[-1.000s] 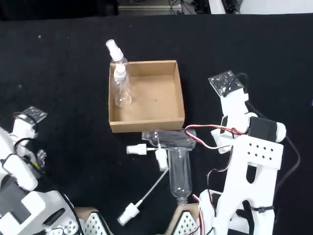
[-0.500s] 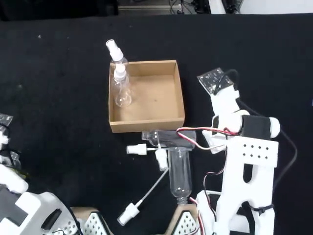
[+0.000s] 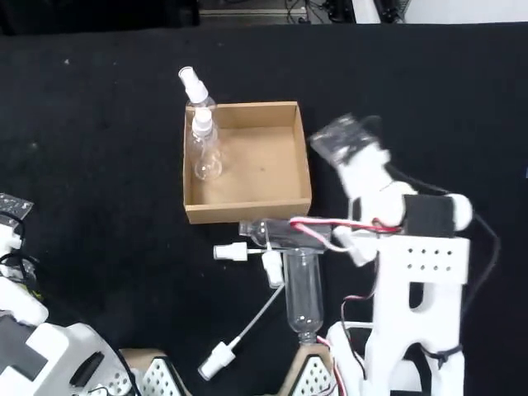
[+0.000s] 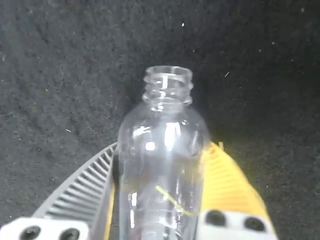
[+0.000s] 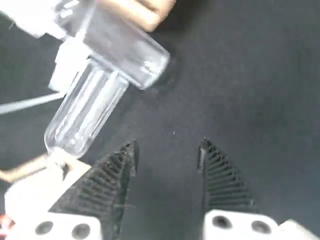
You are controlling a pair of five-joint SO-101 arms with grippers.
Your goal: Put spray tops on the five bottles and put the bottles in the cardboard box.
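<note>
My left gripper [image 4: 166, 150] is shut on a clear bottle [image 4: 162, 145] with a bare threaded neck, held over the black table; that arm [image 3: 15, 247] sits at the near left edge. My right gripper [image 5: 167, 150] is open and holds nothing, just short of two clear bottles lying in front of the cardboard box [image 3: 301, 157]. One lying bottle [image 3: 285, 233] [image 5: 120, 47] has an open neck and a loose white spray top [image 3: 231, 252] beside it. The other lying bottle [image 3: 304, 289] [image 5: 85, 117] also has an open neck. A capped bottle [image 3: 205, 148] lies inside the box. Another capped bottle [image 3: 195, 87] stands at its far left corner.
A loose spray top [image 3: 219, 359] with a long tube lies near the front edge. A second small white spray top [image 3: 272, 268] rests between the two lying bottles. The right arm's white frame [image 3: 421, 272] stands right of them. Black cloth covers the table.
The right arm's wrist has swung left, toward the box and the lying bottles. The left arm pulled back toward the near left edge. The bottles on the table have not moved.
</note>
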